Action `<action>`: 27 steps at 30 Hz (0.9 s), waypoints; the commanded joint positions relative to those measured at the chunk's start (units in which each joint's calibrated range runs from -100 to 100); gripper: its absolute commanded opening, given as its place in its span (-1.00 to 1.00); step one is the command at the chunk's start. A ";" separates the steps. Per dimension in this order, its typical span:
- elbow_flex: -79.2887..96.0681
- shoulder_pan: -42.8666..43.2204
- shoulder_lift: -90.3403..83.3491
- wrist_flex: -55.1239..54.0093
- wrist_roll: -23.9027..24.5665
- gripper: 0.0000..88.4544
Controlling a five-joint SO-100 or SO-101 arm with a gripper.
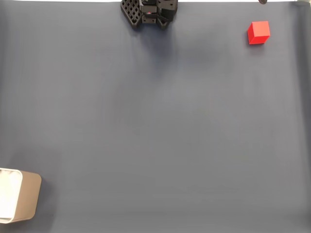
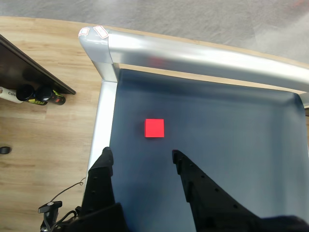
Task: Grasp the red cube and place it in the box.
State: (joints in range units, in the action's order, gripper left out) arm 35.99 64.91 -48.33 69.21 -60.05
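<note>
Task at its outset: the red cube (image 2: 154, 128) lies untouched on the worktop (image 2: 231, 145) near a far corner (well apart from the box (image 1: 19, 201)), the gripper (image 2: 142, 159) poised above, jaws spread wide and empty.

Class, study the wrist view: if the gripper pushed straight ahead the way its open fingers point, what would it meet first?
Probably the red cube: it lies just ahead of the open gripper, roughly between its fingers, on the dark mat. Height above the mat is unclear.
</note>
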 commanded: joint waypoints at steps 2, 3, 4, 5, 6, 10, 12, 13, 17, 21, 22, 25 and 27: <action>-0.77 -1.27 -1.41 -0.69 -0.05 -0.35; -0.77 -1.27 -1.41 -0.93 0.00 -0.35; -0.77 -1.27 -1.41 -1.18 0.10 -0.35; -0.77 -1.27 -1.41 -1.51 0.24 -0.35; -0.77 -1.27 -1.41 -1.84 0.44 -0.35; -0.77 -1.27 -1.15 -2.74 1.32 -0.35; -0.77 -1.42 -0.89 -2.74 1.32 -0.35; -0.77 -1.42 -0.72 -2.74 1.37 -0.35; -0.77 -1.56 0.41 -2.90 1.42 -0.35; 0.88 -1.63 1.10 -4.87 1.07 -0.33; 1.61 -1.70 1.19 -5.52 0.93 -0.33; 3.80 -1.77 1.79 -7.41 0.54 -0.32; 4.98 -1.77 2.49 -8.72 0.49 -0.32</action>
State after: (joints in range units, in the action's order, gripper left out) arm 41.14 63.65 -46.24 62.85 -59.17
